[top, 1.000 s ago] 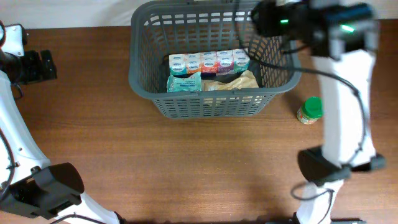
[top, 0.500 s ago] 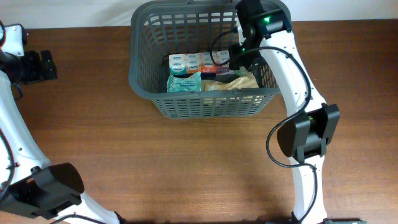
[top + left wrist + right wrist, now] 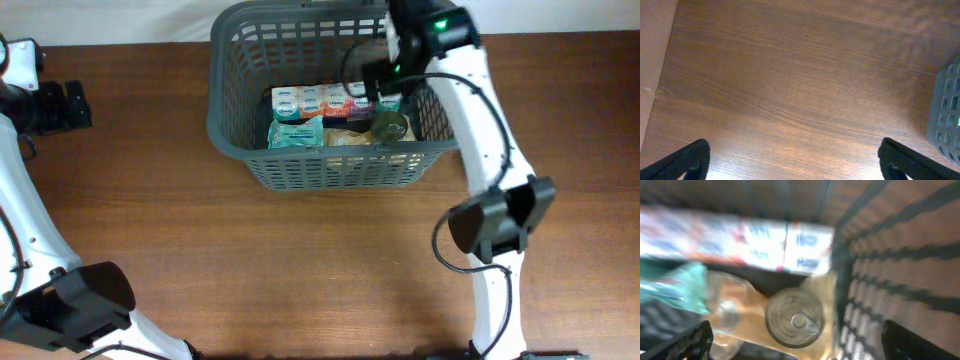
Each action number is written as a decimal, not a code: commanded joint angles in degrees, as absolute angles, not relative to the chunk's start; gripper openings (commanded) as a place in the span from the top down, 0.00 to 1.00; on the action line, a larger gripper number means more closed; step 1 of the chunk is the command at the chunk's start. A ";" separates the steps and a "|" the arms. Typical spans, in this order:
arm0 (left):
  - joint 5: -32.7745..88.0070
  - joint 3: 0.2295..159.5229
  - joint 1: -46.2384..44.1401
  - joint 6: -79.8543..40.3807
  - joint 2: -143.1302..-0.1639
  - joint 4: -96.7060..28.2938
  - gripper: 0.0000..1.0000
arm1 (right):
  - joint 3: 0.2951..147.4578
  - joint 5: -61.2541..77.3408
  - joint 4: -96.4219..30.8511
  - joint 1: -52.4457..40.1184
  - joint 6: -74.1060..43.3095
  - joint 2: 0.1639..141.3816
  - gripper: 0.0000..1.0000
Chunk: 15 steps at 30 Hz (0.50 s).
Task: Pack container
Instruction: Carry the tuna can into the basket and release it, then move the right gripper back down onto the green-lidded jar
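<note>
The dark grey slotted container point(image 3: 232, 75) stands at the back middle of the table. Inside lie a row of small colourful cartons point(image 3: 320, 99), a teal packet point(image 3: 297, 133), a tan bag point(image 3: 350, 138) and a round can point(image 3: 390, 127) with a pull-tab lid. My right gripper point(image 3: 383, 88) hangs open over the container's right end. In the right wrist view the can point(image 3: 794, 317) stands on the tan bag point(image 3: 747, 307) next to the container wall point(image 3: 880, 275), below my wide-apart gripper point(image 3: 802, 341) and not touching it. My left gripper point(image 3: 62, 105) is open and empty at the far left.
In the left wrist view, the open left gripper point(image 3: 792, 162) is over bare wooden table point(image 3: 790, 85), with a corner of the container point(image 3: 946, 115) at the right edge. The right arm's base point(image 3: 495, 225) stands right of the container.
The can was held in my right gripper above the container a second ago. It now rests inside on the tan bag; my right gripper has moved down and let go of it.
</note>
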<state>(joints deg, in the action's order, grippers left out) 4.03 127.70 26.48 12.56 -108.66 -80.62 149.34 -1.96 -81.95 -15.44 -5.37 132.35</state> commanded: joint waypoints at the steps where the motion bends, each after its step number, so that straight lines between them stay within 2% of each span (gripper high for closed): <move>1: 4.21 127.33 26.55 12.01 -108.99 -80.64 0.01 | 160.31 -7.22 -83.42 -13.65 -4.45 123.15 0.00; 7: 4.21 127.33 26.55 12.01 -108.99 -80.64 0.01 | 166.78 -12.32 -86.50 -5.54 -4.93 116.27 0.00; 9: 4.21 127.33 26.55 12.01 -108.99 -80.64 0.01 | 166.71 -12.29 -88.12 0.78 -6.44 114.87 0.00; 11: 4.21 127.33 26.55 11.99 -108.99 -80.64 0.01 | 165.51 -11.16 -90.11 11.99 -11.49 114.85 0.00; 15: 4.21 127.33 26.55 12.01 -108.99 -80.64 0.01 | 155.72 -1.43 -88.84 24.77 -14.06 114.87 0.00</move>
<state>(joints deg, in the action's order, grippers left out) 4.03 127.70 26.48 12.56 -108.66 -80.62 163.61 -8.78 -88.97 16.08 -9.82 111.98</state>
